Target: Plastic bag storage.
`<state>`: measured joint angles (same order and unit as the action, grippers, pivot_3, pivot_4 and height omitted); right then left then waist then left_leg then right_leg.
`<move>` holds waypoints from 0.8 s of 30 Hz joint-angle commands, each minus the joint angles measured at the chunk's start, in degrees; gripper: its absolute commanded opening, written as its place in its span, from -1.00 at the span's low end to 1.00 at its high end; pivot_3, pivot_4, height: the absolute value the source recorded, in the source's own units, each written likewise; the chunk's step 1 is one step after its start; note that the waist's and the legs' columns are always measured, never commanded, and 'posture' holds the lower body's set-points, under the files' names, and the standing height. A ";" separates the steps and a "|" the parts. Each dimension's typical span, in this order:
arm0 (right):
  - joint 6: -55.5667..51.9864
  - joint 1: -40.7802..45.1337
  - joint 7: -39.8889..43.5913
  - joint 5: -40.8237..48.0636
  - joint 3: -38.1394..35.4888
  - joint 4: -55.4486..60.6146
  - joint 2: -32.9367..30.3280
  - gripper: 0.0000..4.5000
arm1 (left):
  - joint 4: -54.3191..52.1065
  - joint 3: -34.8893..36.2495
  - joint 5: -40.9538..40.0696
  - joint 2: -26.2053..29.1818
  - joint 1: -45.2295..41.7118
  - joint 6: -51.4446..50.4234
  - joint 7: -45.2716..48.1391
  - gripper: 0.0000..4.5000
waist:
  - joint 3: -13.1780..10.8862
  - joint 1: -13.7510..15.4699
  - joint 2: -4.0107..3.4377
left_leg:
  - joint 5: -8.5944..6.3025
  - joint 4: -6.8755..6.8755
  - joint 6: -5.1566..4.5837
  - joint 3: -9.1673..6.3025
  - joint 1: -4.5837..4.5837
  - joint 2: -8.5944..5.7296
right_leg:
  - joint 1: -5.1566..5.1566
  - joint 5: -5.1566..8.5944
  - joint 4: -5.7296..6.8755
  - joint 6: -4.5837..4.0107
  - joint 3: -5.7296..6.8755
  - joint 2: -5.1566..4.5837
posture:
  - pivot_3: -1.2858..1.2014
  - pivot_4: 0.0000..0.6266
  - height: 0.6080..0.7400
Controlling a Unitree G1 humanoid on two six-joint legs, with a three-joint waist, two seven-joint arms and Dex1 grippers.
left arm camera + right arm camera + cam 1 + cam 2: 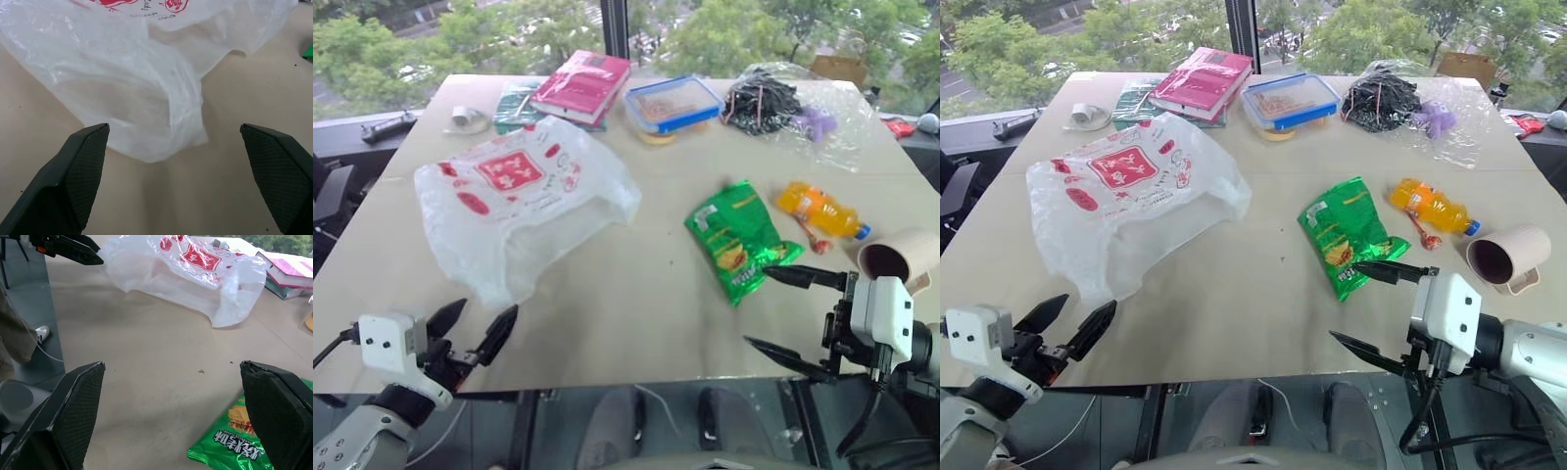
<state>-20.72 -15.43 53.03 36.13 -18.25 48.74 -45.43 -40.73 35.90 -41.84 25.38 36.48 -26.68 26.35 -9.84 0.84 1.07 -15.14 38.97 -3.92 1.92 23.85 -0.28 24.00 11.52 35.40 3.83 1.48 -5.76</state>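
Left gripper (475,323) spread wide, empty, just short of the plastic bag (524,201) (not touching). Right gripper (781,311) likewise agape, grasping nothing.

Even daylight comes in from the windows (509,29) beyond the worktop (636,294) — bright, with soft, faint shadows. The plastic bag (524,201) shows pale sheen on its crinkles — no harsh glare. Head views are sharp; the book (293,269) looks slightly soft.
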 commanded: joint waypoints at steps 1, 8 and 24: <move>2.33 -0.34 0.99 -0.55 -0.09 -0.37 -0.01 1.00 | -1.92 -0.50 0.54 -0.33 1.37 0.90 0.47 0.99 | 0.00 0.01 0.00 | 0.00 0.00 0.00 0.00 0.00 0.00 | 0.00 -0.01 0.00 -0.01 0.00 0.00 | 0.03 -0.52 1.00; 4.13 -1.23 0.82 -1.66 0.20 -1.03 0.54 1.00 | 0.21 -7.06 2.25 0.83 -7.77 -3.63 -5.37 0.62 | -0.01 0.21 0.01 | 0.01 0.05 0.00 -0.05 -0.06 -0.01 | -0.12 -0.04 0.03 -0.07 0.08 0.03 | 0.03 -0.52 1.00; 0.35 -2.80 -7.93 -7.88 -0.29 0.48 0.69 1.00 | 4.55 -23.91 -0.38 5.12 -26.75 -6.17 5.98 -0.99 | 0.00 0.31 0.00 | 0.01 0.17 0.00 -0.05 -0.08 -0.02 | -0.15 -0.08 0.14 -0.11 0.05 0.30 | 0.03 -0.52 1.00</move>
<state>-19.36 -18.24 46.98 28.91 -17.87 47.09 -44.76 -35.76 13.16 -40.65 29.88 10.66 -32.36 30.41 -9.84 1.15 1.08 -15.13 39.13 -3.92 1.87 23.77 -0.29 23.85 11.44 35.54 3.72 1.53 -5.46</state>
